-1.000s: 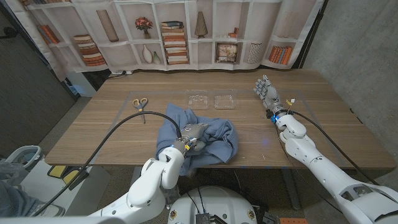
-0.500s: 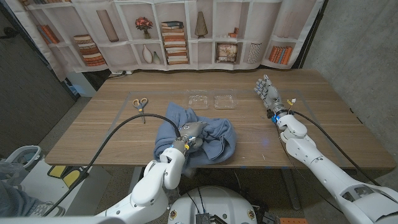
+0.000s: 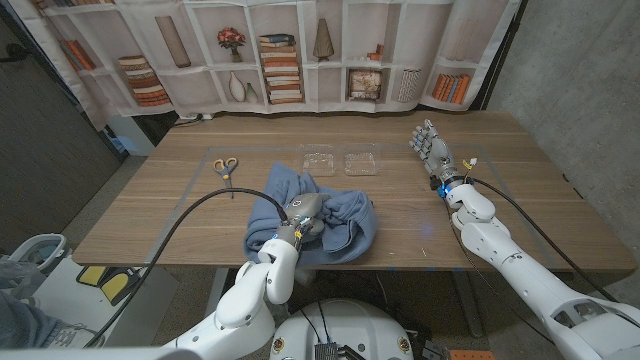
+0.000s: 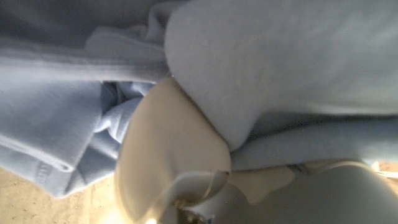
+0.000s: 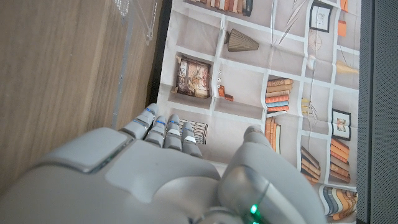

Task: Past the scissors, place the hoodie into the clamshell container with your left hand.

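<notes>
A crumpled blue hoodie (image 3: 340, 215) lies on the wooden table (image 3: 520, 200) near its front edge. My left hand (image 3: 303, 217) sits in the middle of the cloth and grips a bunch of it. In the left wrist view the folds of the hoodie (image 4: 280, 62) wrap over the fingers of the left hand (image 4: 174, 162) and hide their tips. The clear clamshell container (image 3: 340, 161) lies open beyond the hoodie. Scissors (image 3: 226, 166) with yellow handles lie to the hoodie's far left. My right hand (image 3: 430, 150) is held level above the table at the right, fingers apart and holding nothing; the right wrist view shows this right hand (image 5: 161, 168) from behind.
A backdrop printed with bookshelves (image 3: 280, 60) hangs behind the table's far edge. A black cable (image 3: 190, 215) runs from my left arm across the table's front left. Bare wood lies between the container and my right hand.
My left hand has crept a little away from the front edge with the cloth, and the hoodie's right side has drawn in slightly. The right hand has not moved.
</notes>
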